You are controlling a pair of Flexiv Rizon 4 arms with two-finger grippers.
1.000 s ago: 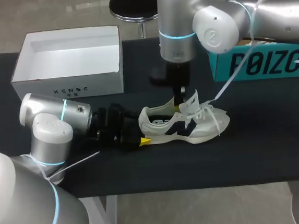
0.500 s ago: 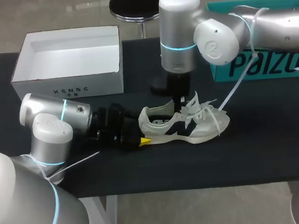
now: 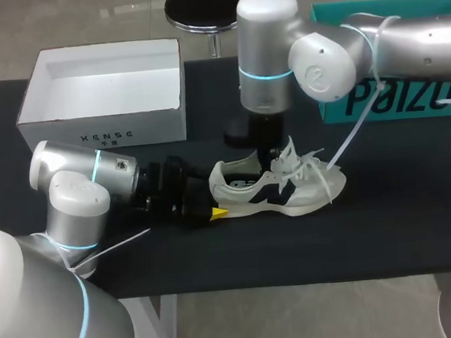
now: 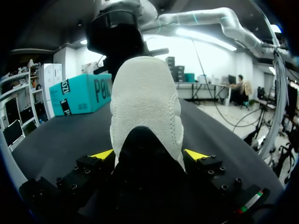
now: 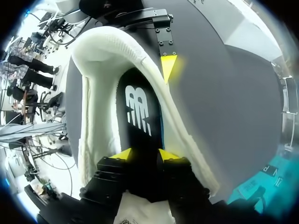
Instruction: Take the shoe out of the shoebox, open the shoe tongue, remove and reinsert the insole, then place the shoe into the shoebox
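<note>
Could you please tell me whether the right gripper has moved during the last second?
Yes: the right gripper has dropped lower, into the shoe's opening, and shifted slightly toward the white box.

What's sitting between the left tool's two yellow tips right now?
The shoe's heel, clamped between the left tool's tips, as the left wrist view shows.

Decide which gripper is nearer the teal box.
Right. The right gripper is down in the shoe, near the teal box; the left gripper holds the shoe's heel, the end farthest from it.

Black table (image 3: 388, 226) bears shoe (image 3: 291, 191), white shoebox (image 3: 103, 120), teal box (image 3: 409, 99).
</note>
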